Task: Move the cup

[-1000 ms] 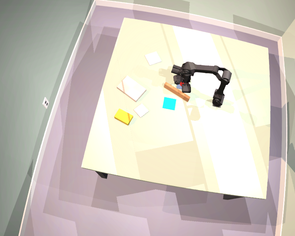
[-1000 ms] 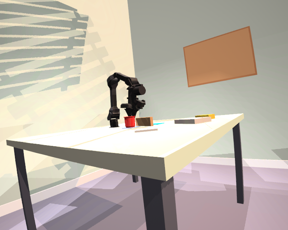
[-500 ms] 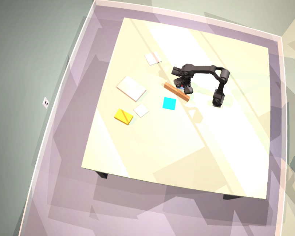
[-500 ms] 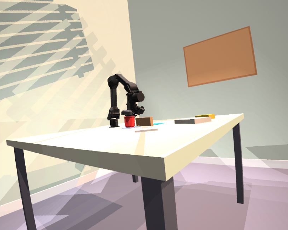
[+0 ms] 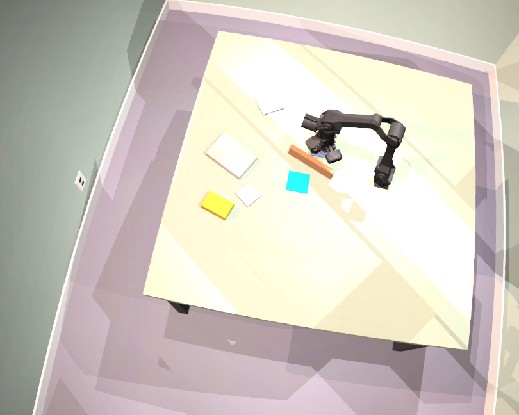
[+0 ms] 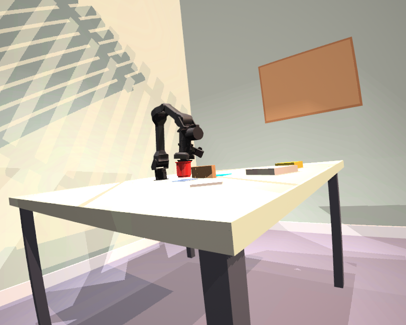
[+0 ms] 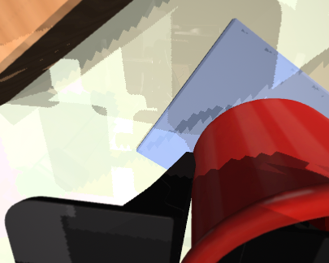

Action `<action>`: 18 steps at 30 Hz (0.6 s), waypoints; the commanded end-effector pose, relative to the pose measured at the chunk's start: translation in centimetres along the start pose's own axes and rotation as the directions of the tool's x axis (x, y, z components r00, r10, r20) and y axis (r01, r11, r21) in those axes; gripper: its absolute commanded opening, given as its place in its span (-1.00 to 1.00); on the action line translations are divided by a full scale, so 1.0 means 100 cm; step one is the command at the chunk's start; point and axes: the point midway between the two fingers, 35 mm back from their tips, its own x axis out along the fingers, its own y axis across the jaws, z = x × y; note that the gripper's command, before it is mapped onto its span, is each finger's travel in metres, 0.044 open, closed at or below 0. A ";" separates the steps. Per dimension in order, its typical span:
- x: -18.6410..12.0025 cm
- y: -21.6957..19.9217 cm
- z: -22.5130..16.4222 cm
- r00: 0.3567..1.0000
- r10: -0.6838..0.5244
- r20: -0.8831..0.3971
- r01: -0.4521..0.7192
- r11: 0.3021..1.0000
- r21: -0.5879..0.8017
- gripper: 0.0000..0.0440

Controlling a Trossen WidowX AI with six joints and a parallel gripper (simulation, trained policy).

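Black Arm with Rounded Joints

The arm [image 5: 355, 119] [image 6: 159, 134] is black or very dark grey in all its parts. Its links are long and narrow, and the joints between them are thick and rounded. At the far joint there is a short cylinder [image 5: 396, 132] with a flat end. The gripper [image 6: 183, 161] has black fingers, and one dark block [image 7: 94, 231] with rounded corner is at left in the wrist view. Small markings are too small to read.

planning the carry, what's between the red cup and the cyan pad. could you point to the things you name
The orange bar [image 5: 311, 161]; the top view shows it on the straight line to the pad [image 5: 298, 182].
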 end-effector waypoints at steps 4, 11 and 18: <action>-0.020 -0.003 0.009 0.999 -0.020 0.036 0.022 0.998 -0.054 -1.00; -0.035 -0.002 0.021 0.997 -0.040 0.061 0.046 0.995 -0.089 -0.97; -0.050 0.003 0.035 0.994 -0.060 0.089 0.070 0.990 -0.122 -0.99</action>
